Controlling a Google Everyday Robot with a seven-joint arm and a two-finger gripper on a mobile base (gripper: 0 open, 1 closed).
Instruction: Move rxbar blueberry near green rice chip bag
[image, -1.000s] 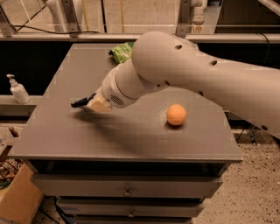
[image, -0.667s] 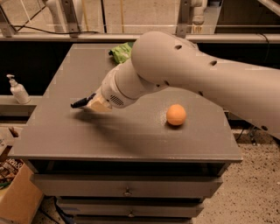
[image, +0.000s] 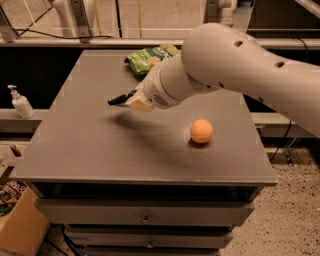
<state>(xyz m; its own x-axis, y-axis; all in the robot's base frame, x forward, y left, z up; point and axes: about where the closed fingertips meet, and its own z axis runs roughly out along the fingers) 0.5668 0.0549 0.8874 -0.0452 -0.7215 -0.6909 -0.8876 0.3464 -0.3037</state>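
Above the left-centre of the grey table (image: 75, 145), the gripper (image: 119, 99) hangs just over the surface, pointing left and casting a shadow on the tabletop below it. It sits at the end of the thick white arm (image: 240, 65), which reaches in from the right and crosses the back half of the table. A dark, flat shape sticks out at the gripper's tip. I cannot tell whether this is the rxbar blueberry or part of the gripper itself, but the gripper is shut.

The green rice chip bag (image: 150, 57) lies crinkled at the table's far edge, just behind the arm's wrist and partly covered by it on the right. An orange ball (image: 201, 131) rests on the right side of the table, well apart from the gripper and the bag.

The table has drawers with small knobs (image: 145, 219) in front. To the left, a white pump bottle (image: 20, 102) stands on a low ledge, and a cardboard box (image: 20, 230) sits on the floor beside the table.
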